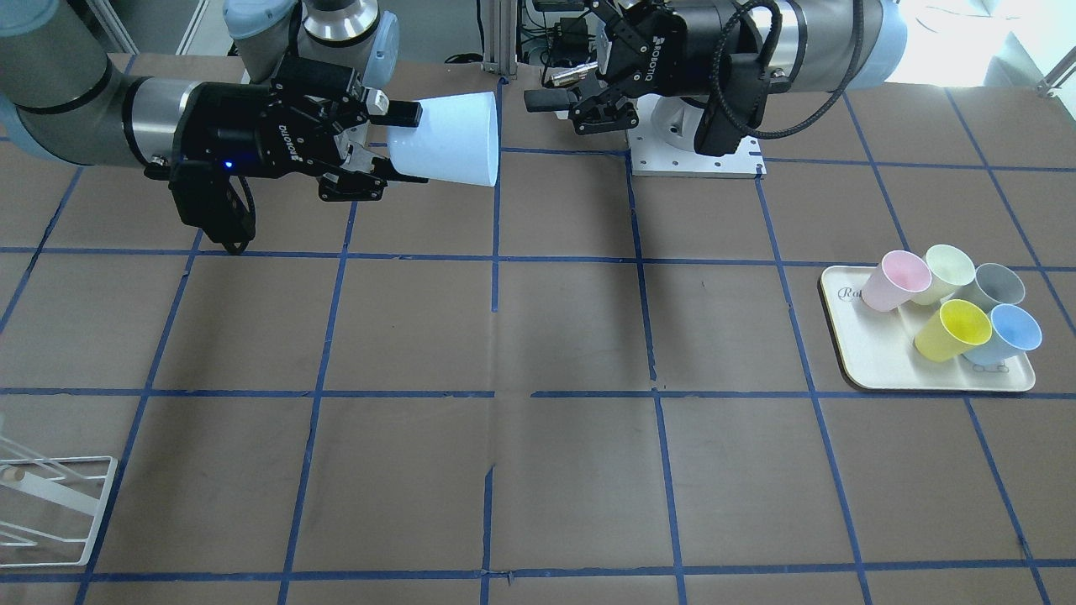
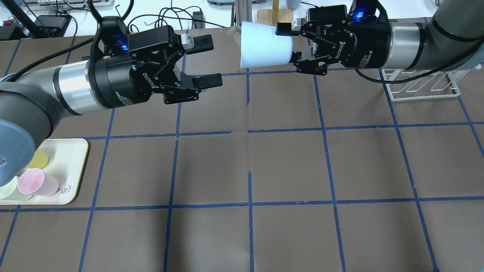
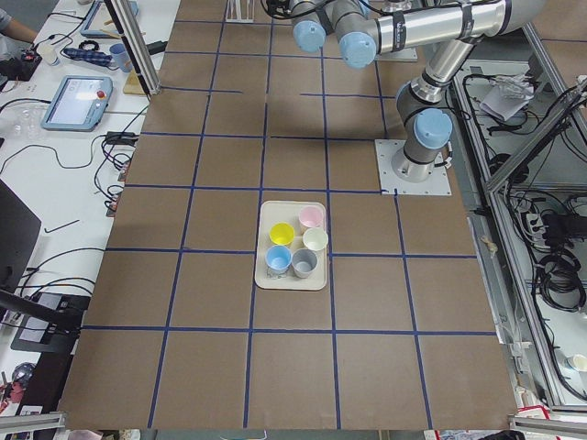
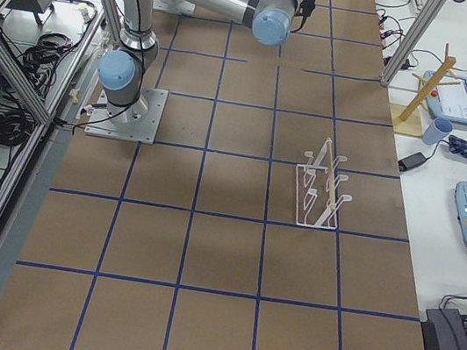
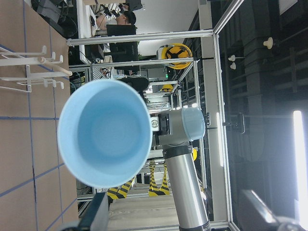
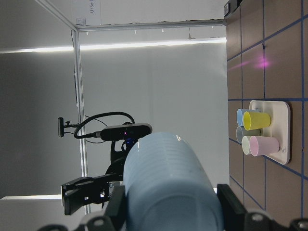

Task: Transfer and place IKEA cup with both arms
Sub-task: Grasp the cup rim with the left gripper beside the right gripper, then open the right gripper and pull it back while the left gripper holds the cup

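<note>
Two end effectors, one cup in the air. The IKEA cup (image 2: 264, 45) lies on its side, its narrow base clamped in the right end effector (image 2: 293, 43). Its mouth faces the left end effector (image 2: 208, 61), which gapes wide, apart from the rim.

Five more cups (image 1: 952, 330) stand on one tray (image 1: 874, 370), well apart from the left end effector. One wire rack (image 2: 419, 88) sits on the table to the robot's right.

The worktop (image 2: 287, 166) is brown, with a blue tape grid (image 2: 324, 128). From overhead the left arm (image 2: 56, 94) hides part of the tray. One cup's tint, perhaps cream, is hard to call.

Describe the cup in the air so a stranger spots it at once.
Find the right arm. Its pincer grips the pale blue IKEA cup by the base, mouth towards the open left pincer. It alone is airborne and sideways; the other cups sit on a tray.
</note>
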Robot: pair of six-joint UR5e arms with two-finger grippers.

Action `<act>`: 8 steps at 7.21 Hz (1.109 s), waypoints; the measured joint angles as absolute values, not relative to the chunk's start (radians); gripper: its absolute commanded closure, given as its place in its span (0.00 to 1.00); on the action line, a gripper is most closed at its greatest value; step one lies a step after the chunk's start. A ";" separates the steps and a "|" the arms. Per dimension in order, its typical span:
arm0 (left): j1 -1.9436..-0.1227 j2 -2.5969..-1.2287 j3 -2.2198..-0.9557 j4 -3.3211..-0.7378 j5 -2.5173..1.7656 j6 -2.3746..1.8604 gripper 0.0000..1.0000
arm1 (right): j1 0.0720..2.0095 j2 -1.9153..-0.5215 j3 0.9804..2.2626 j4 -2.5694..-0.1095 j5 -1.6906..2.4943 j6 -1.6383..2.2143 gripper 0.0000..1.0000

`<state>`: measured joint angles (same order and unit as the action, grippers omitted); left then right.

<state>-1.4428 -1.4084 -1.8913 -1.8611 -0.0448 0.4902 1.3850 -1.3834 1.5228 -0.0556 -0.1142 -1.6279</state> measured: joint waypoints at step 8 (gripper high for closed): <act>-1.446 -1.459 -1.840 -1.858 0.067 0.400 0.15 | 1.480 -1.391 1.541 -0.011 -0.110 -1.630 0.87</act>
